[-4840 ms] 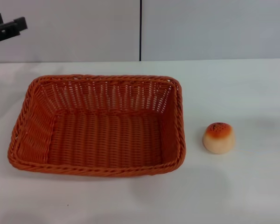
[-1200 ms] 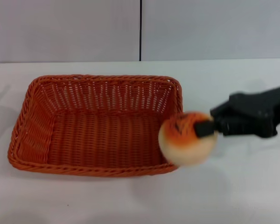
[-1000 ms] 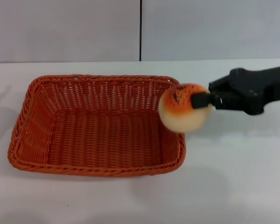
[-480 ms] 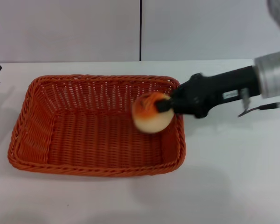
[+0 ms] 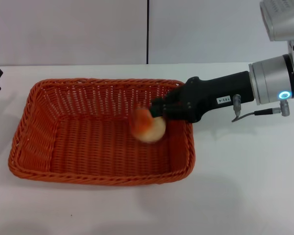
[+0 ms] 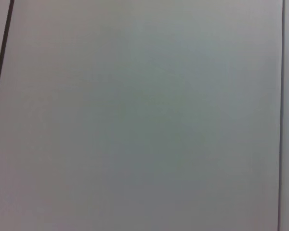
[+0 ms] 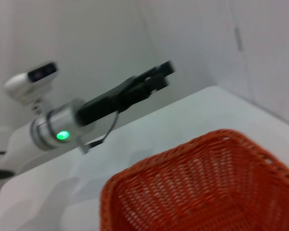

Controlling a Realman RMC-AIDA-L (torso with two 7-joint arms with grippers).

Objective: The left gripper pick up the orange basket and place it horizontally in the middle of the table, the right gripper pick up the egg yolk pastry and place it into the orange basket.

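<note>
Second step in hand, by the look of it: orange basket (image 5: 102, 131) already lying lengthwise near the middle of the desk (image 5: 245, 196), open side up. Right end effector (image 5: 156, 110) reaching in from the right across the basket's right rim, closed on the egg yolk pastry (image 5: 147, 125), which hangs above the right part of the woven floor, apart from the far wall and inside the right wall. Whether the pastry touches the floor, hard to say; seems still raised. Next move, as a judgement: lower a little toward the floor, part the fingers, then withdraw up and to the right, high enough to clear the braided rim just under the black wrist. Plenty of open room inside the basket to the left of the pastry; sloping right wall close by, so a release there could let the bun roll against it. Bare desk to the right and on the near side for the retreat. Left end effector (image 7: 147, 82) parked well off to the left past the basket, raised above the desk, fingers wide apart and holding nothing.
</note>
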